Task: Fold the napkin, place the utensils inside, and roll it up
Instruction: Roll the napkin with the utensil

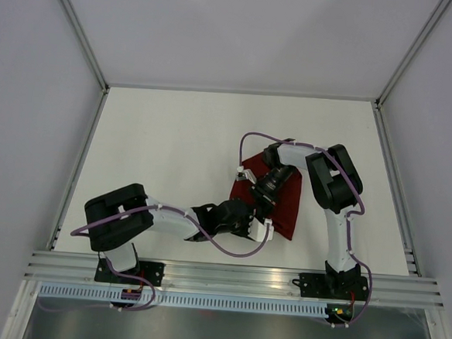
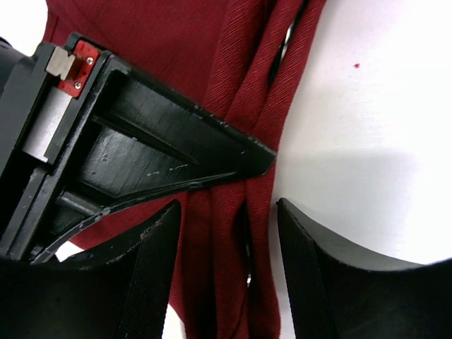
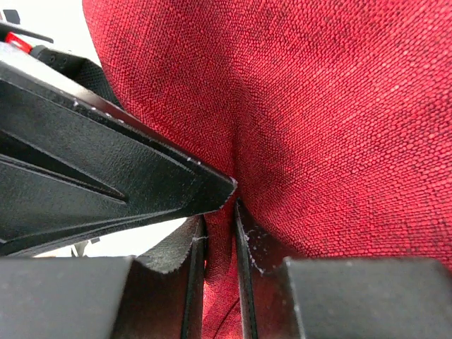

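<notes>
White table (image 1: 173,150) is viewed from above, with both arms reaching over its right-centre. The napkin (image 1: 285,208) is laid there, toward the near edge, and is partly covered by the two wrists. In the left wrist view one side of it is seen bunched into long parallel folds. The right gripper (image 3: 219,219) is clamped on a raised ridge of the cloth, which is pinched between its fingers (image 3: 246,240). The left gripper (image 2: 227,208) is spread wide, its fingers (image 2: 152,275) set on either side of the bunched folds. Contact there cannot be told. The two grippers' tips are seen almost meeting.
</notes>
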Tool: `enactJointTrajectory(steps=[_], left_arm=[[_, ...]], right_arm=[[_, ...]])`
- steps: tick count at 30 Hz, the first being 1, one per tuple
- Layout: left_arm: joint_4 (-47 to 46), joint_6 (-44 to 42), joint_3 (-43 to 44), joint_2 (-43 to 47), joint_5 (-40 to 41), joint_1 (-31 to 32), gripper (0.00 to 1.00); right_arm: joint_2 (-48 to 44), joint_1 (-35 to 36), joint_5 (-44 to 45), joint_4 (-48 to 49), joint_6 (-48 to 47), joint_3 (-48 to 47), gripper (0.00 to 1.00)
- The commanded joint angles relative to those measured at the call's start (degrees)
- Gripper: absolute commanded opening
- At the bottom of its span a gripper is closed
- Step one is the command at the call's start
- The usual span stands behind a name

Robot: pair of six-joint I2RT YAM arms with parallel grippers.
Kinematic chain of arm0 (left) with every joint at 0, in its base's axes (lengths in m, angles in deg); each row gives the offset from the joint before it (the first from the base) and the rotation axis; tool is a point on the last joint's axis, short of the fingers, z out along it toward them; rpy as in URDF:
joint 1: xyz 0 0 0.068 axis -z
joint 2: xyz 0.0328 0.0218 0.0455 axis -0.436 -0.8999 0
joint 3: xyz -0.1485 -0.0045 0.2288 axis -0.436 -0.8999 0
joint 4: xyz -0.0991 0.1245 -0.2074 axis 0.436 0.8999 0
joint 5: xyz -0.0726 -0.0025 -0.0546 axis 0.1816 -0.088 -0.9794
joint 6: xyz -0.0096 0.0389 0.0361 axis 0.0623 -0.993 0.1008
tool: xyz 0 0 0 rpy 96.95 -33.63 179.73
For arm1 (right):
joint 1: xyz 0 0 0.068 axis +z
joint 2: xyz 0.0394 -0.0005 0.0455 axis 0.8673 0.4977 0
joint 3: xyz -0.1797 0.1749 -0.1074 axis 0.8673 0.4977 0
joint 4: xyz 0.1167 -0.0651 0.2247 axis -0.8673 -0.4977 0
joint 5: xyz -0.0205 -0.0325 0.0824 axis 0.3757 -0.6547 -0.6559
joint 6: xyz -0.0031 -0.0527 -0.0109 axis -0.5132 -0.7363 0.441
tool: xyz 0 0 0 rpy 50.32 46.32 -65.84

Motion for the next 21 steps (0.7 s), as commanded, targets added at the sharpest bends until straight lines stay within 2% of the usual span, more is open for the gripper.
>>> enactJointTrajectory(steps=[1,5,8,15,18,21], left_arm=[[-2.1,-4.1,1.4,-1.0,0.0,-0.4,0.62],[0.4,-5.0,2.7,-1.9,-1.0,-0.4,0.59],[3.0,-4.5,3.8,-2.6,-1.5,-0.4,0.52],[9.3,-2.9,6.4,-3.7,-4.4,-0.4,0.15],[12.5,-1.1,8.2,-4.4,-5.9,-0.4,0.04],[14.8,0.5,9.7,-5.0,-7.0,-0.7,0.02]], right_arm=[[5.0,0.0,14.7,9.9,-4.3,2.4,0.19],[5.1,0.0,14.6,9.8,-4.4,2.3,0.19],[5.1,0.0,14.6,9.8,-4.4,2.4,0.19],[4.9,0.0,14.6,10.1,-4.3,2.6,0.19],[4.2,0.0,14.7,10.8,-3.8,3.0,0.20],[2.9,0.0,14.8,11.6,-3.5,3.6,0.23]])
